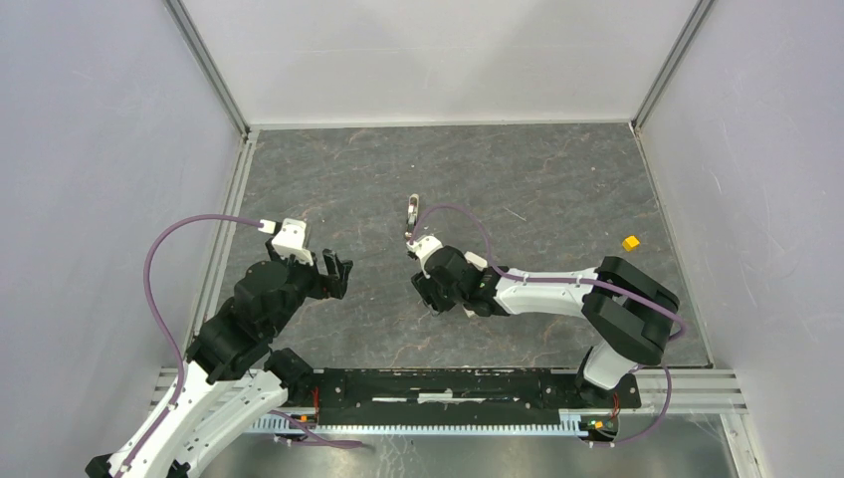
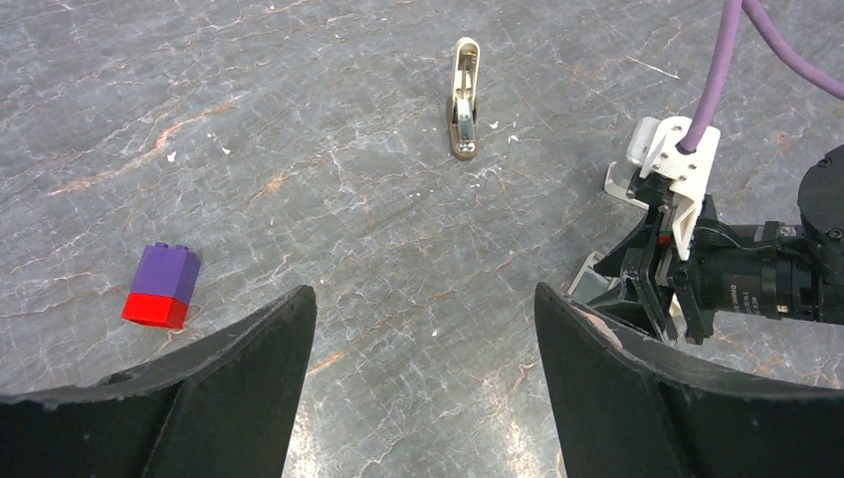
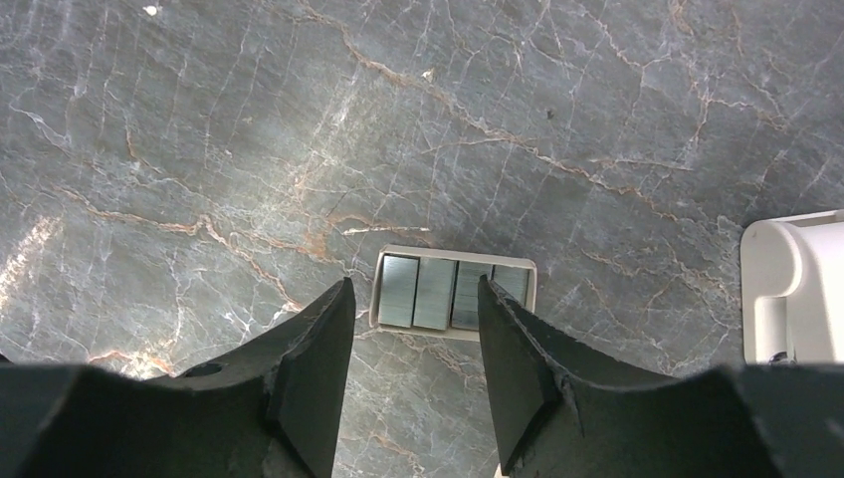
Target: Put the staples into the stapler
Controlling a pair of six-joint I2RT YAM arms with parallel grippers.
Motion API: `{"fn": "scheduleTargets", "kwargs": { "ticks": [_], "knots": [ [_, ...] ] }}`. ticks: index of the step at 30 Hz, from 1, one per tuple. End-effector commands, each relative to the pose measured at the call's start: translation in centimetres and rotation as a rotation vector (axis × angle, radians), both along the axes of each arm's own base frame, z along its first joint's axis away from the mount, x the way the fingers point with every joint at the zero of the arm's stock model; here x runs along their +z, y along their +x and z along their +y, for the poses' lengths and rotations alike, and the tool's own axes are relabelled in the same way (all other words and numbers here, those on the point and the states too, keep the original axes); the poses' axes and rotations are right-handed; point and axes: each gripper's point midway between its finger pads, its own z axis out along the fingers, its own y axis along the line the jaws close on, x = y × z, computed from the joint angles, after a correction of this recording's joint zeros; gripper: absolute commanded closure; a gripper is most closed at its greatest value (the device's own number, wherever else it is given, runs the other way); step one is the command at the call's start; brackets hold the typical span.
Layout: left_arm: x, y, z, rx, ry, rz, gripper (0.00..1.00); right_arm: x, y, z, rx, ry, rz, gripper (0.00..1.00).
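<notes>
Ideally, the right gripper (image 3: 413, 289), jaws apart above the open box of staples (image 3: 438, 295) on the table (image 1: 537, 189) near the stapler (image 1: 413, 211), lowers squarely and pinches one grey strip alone, while the left gripper (image 2: 426, 329) hangs wide open.

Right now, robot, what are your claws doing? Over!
Left claw open, empty. Right claw open, just above the staples. Stapler lies apart, farther out. Nothing seen blocking.
</notes>
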Motion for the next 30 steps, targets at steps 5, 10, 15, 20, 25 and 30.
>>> {"fn": "scheduleTargets", "kwargs": {
  "ticks": [5, 10, 15, 20, 25, 30],
  "knots": [
    [0.4, 0.4, 0.2, -0.006, 0.039, -0.033, 0.13, 0.6, 0.1, 0.8, 0.009, 0.059, -0.007, 0.44],
    [0.4, 0.4, 0.2, -0.006, 0.039, -0.034, 0.13, 0.7, 0.1, 0.9, 0.011, 0.065, -0.004, 0.45],
    [0.4, 0.4, 0.2, -0.005, 0.038, -0.035, 0.13, 0.4, 0.1, 0.6, 0.000, 0.048, -0.003, 0.44],
    [0.4, 0.4, 0.2, -0.007, 0.039, -0.033, 0.13, 0.0, 0.0, 0.4, -0.005, 0.035, 0.002, 0.43],
    [0.3, 0.4, 0.2, -0.006, 0.039, -0.033, 0.13, -0.2, -0.2, 0.5, -0.001, 0.034, 0.008, 0.44],
    [0.4, 0.4, 0.1, -0.007, 0.039, -0.033, 0.13, -0.3, -0.4, 0.6, 0.007, 0.036, 0.016, 0.44]
  ]
}}
